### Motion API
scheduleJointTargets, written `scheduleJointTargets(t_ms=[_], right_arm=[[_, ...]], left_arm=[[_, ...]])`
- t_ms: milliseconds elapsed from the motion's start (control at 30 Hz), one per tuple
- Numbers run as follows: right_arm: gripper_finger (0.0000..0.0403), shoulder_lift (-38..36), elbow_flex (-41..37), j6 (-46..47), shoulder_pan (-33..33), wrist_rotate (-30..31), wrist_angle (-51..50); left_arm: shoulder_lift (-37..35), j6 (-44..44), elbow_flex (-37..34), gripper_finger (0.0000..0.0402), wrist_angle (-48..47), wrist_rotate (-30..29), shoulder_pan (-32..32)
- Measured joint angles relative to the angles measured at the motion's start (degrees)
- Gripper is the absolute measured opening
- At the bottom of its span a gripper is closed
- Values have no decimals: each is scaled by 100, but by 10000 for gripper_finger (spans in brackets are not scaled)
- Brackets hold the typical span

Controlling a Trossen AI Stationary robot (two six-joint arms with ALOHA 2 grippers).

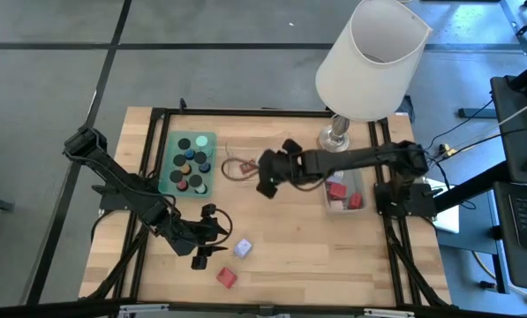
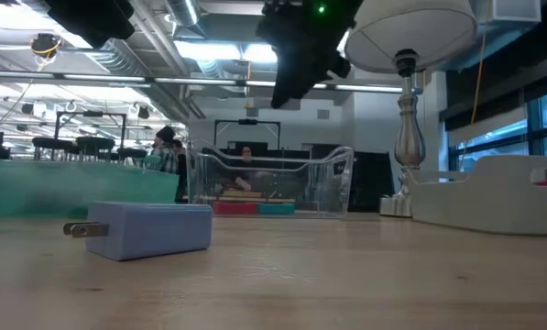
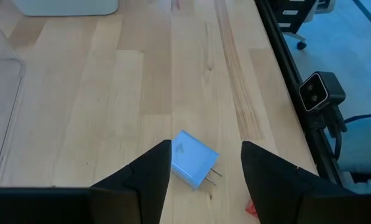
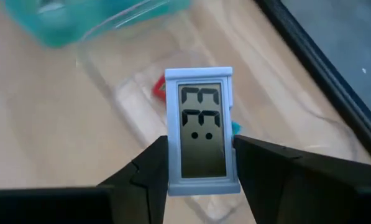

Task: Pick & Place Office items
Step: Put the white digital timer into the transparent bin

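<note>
- The right gripper [image 4: 201, 168] is clamped on a small digital display [image 4: 202, 130], a flat white-framed rectangle with a grey screen, one finger against each long edge; it hangs above the clear tray [image 1: 237, 163], with the green tray [image 1: 189, 164] beyond
- That display looks light and rigid, its plastic frame probably smooth; the edge grip keeps pressure off the screen, which I judge the part most easily marked
- The left gripper [image 3: 204, 171] stands open, fingers well above a pale blue plug adapter [image 3: 194, 159] lying on the table [image 3: 110, 93] ahead of the tips, prongs toward one finger
- The adapter seems a hard, compact block; the flat sides, clear of the prongs, look the soundest hold
- Only the right wrist view shows what the right gripper carries; the high view shows only the dark gripper [image 1: 267, 174]
- The high view shows a red block [image 1: 226, 277] near the left gripper [image 1: 212, 234] and red pieces in the grey tray [image 1: 344, 196]
</note>
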Motion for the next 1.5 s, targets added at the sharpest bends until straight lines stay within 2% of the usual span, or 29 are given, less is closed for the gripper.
scheduleJointTargets(t_ms=[400,500,800,967,1067,1367,1500], right_arm=[[151,-6,-61,-496,-480,11,704],[151,-4,-496,-672,-541,31,1416],[151,4,-1735,-533,-850,-443,3015],[151,0,-2168,-383,-1003,-522,3255],[151,0,-2244,-385,-1085,-549,3307],[151,-10,-2497,-276,-1255,-1138,3315],[154,-17,-2531,-364,-1254,-1125,3334]], left_arm=[[0,-1,0,190,0,0,0],[0,-1,0,189,0,0,0],[0,1,0,190,0,0,0],[0,-1,0,191,0,0,-2],[0,-1,0,190,0,0,0],[0,-1,0,191,0,0,0],[0,-1,0,190,-2,0,0]])
